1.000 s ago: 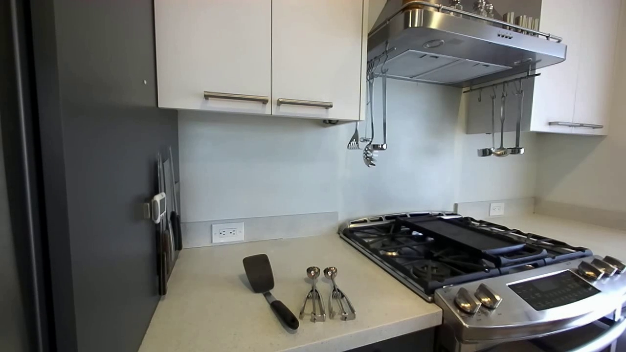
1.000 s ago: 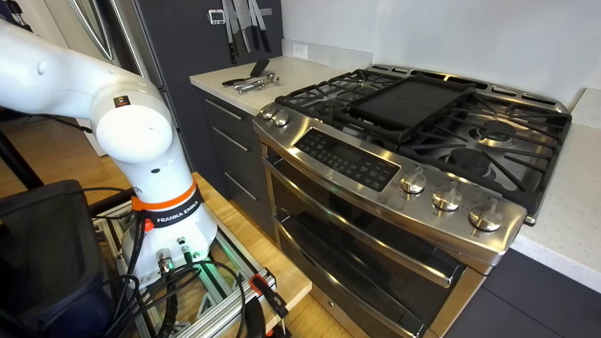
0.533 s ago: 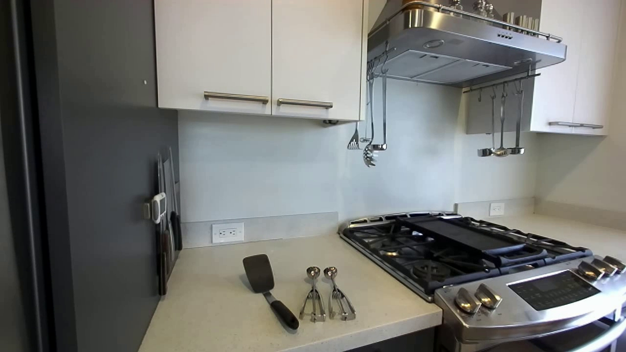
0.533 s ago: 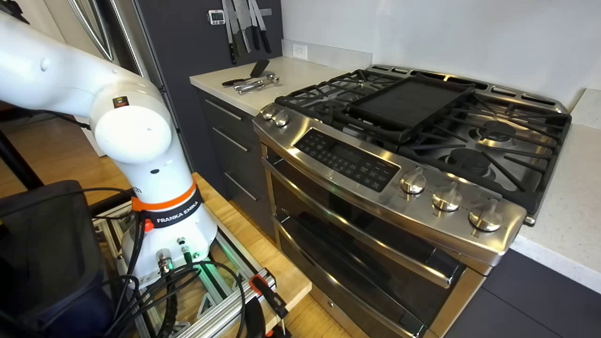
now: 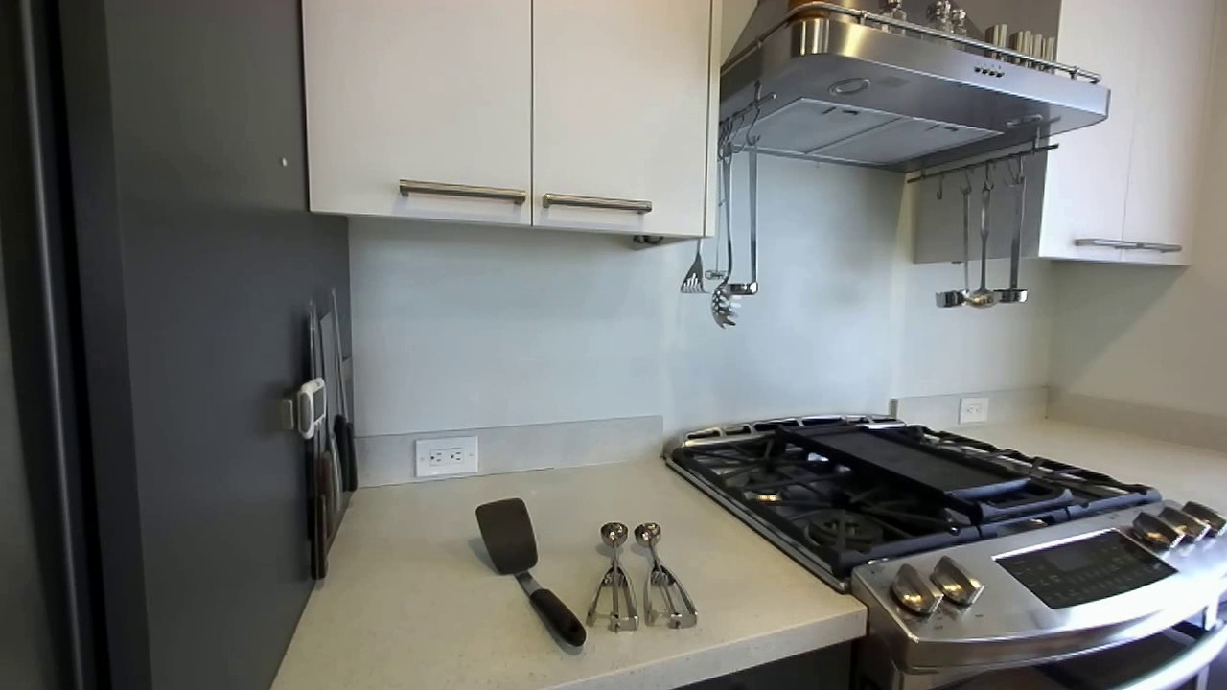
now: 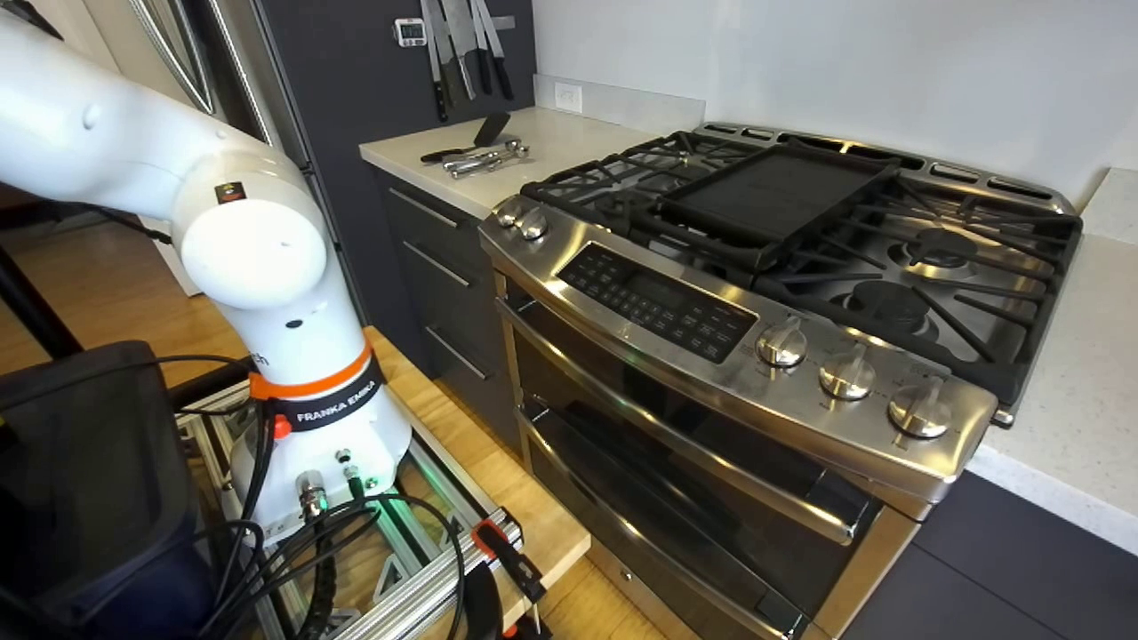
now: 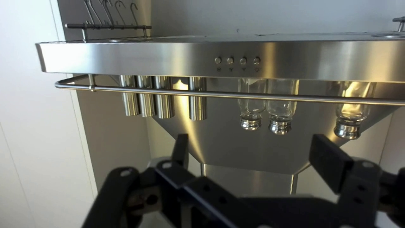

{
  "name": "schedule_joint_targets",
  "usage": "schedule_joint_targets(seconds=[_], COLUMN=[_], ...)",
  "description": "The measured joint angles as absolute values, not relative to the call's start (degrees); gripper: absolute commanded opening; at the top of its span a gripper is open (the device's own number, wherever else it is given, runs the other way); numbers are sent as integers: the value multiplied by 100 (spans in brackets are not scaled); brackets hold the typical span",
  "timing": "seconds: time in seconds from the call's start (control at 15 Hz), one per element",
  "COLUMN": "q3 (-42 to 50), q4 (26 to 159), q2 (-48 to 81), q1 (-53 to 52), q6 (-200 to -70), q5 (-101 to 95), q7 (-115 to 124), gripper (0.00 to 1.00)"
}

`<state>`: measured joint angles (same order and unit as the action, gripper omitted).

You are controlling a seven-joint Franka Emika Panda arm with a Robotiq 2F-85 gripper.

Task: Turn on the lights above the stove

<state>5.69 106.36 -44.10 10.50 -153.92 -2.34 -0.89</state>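
The steel range hood [image 5: 911, 57] hangs above the stove [image 5: 887, 565] in an exterior view; the stove also shows in an exterior view [image 6: 622, 324]. A row of several small round buttons [image 7: 237, 60] sits on the hood's front band [image 7: 142, 58] in the wrist view, whose picture is upside down. The end button [image 7: 256, 60] has a small bulb-like mark beside it. The buttons look tiny in an exterior view [image 5: 989, 71]. A round fixture [image 5: 850, 86] under the hood looks unlit. My gripper [image 7: 250, 139] is open and empty, facing the hood, apart from the buttons. Both exterior views leave the gripper out.
A rail [image 7: 221, 94] runs along the hood top, with metal cylinders [image 7: 197, 98] and glass shakers [image 7: 281, 104] behind it. Utensils [image 5: 984, 240] hang from side rods. White cabinets [image 5: 422, 105] flank the hood. A spatula [image 5: 508, 537] and scoops [image 5: 613, 575] lie on the counter.
The white arm link in an exterior view has shifted slightly up and to the right. The stove, hood and counter items have not moved.
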Motion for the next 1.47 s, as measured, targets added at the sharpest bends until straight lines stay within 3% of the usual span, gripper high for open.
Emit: schedule_joint_targets(seconds=[0.6,1.47], q3=[354,377], q4=[10191,9767], q2=[-3430,-2836], q1=[972,1090], q6=[-15755,-15710], q5=[-256,-479], q7=[-89,-183], gripper=[1,0])
